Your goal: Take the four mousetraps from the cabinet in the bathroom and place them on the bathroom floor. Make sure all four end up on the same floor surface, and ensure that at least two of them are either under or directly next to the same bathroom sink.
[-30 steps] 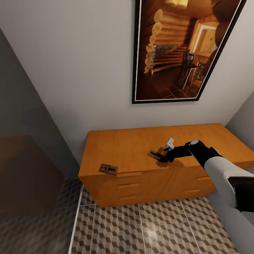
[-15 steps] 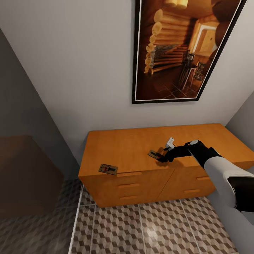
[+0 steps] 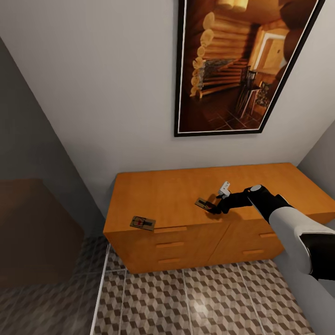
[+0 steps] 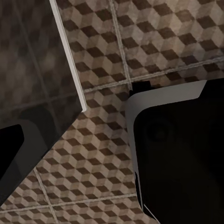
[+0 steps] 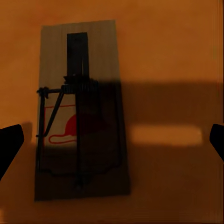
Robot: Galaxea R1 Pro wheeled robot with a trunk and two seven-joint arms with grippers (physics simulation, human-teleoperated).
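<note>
Two flat wooden mousetraps [image 3: 142, 223] [image 3: 203, 204] are seen on the cabinet [image 3: 177, 195]; the right gripper [image 3: 211, 208] is spread wide above one.

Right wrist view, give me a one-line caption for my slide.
Open right gripper poised over a mousetrap lying flat on the cabinet top.

Orange-brown cabinet [image 3: 186, 195], brown mousetrap [image 5: 79, 109] with red mark, cube-patterned brown-beige floor [image 3: 195, 302].
</note>
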